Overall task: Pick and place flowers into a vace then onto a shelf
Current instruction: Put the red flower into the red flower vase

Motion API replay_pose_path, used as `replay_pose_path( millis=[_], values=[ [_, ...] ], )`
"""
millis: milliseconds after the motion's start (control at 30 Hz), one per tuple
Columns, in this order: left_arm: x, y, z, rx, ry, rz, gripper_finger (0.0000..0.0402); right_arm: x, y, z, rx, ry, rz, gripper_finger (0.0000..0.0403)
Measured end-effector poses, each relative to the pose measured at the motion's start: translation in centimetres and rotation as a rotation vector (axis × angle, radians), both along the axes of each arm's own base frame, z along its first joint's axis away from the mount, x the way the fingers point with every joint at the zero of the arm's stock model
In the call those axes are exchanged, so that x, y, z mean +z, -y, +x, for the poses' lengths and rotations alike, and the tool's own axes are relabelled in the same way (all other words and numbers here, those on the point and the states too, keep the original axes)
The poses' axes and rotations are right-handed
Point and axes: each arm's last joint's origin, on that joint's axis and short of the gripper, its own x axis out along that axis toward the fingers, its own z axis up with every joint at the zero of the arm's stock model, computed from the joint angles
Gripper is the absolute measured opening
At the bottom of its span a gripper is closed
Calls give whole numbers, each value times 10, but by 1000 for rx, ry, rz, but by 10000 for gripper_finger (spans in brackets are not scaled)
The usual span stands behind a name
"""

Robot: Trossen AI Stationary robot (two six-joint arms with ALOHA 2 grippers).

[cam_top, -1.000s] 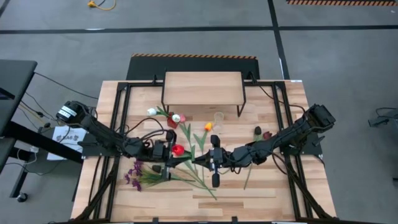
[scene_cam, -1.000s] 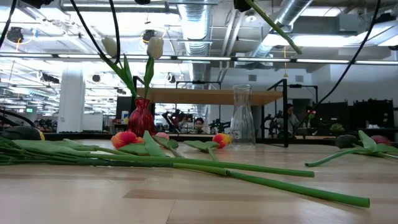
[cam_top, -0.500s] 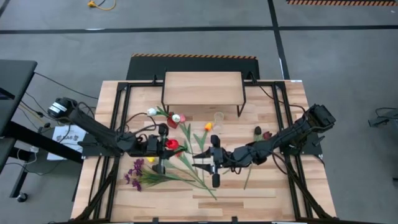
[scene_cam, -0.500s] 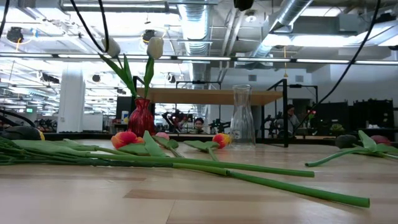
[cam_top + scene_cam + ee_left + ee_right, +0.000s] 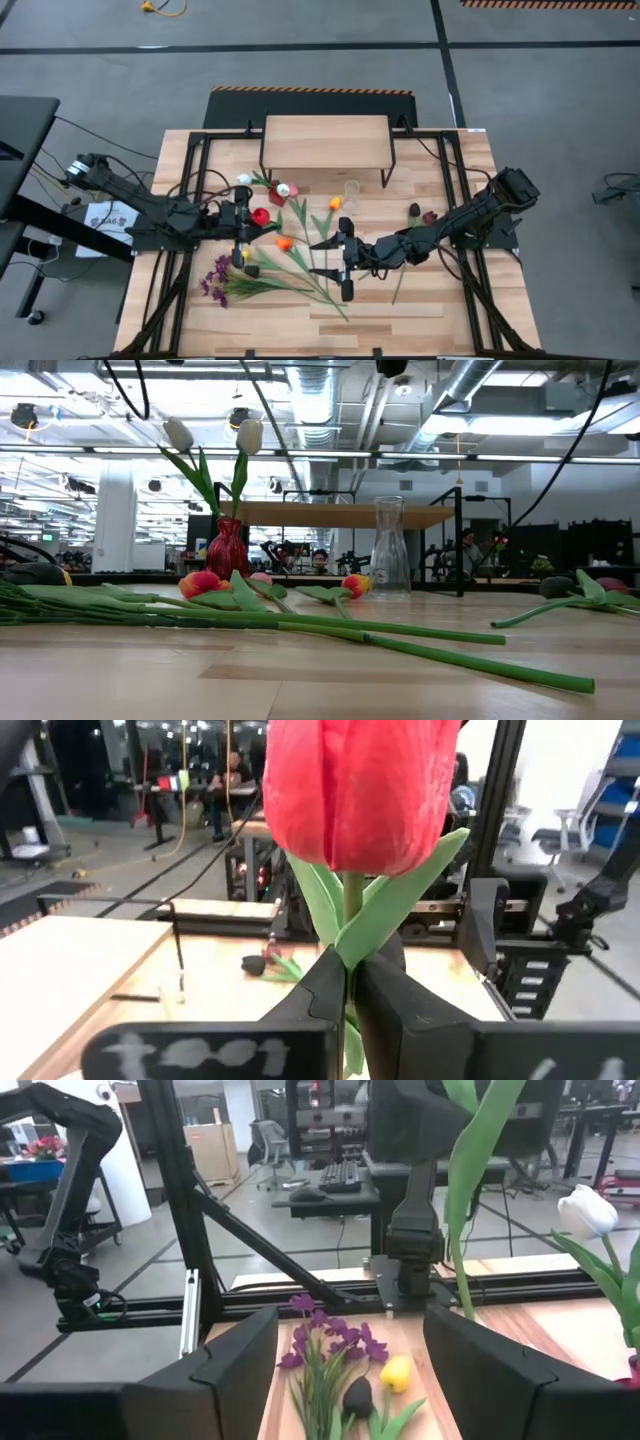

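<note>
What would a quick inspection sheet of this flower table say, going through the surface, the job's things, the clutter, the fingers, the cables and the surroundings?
Surface: light wood plank table, flowers strewn across its middle.
Job's things: shelf bare; red vase holds two white tulips; clear vase empty; purple sprigs lying flat.
Clutter: nothing seen.
Fingers: left gripper shut on the red tulip, lifted off the table; right gripper open, holding nothing.
Cables: black cables run along the left arm.
Surroundings: grey floor; people and desks in the room behind.
</note>
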Motion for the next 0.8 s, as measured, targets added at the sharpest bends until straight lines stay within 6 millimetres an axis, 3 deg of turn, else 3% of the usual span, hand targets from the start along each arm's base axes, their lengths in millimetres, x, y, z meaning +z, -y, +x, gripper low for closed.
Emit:
replay_pose_path(
  millis=[400,600,800],
  values=[
    [57,-14,-17,230,-192,115,0,-3,0,0,-1,-30,-14,246],
    [75,-21,-27,320,-240,155,0,-3,0,0,-1,-32,-15,246],
    [80,-32,-28,394,-265,165,0,-3,0,0,-1,-31,-14,246]
  ],
)
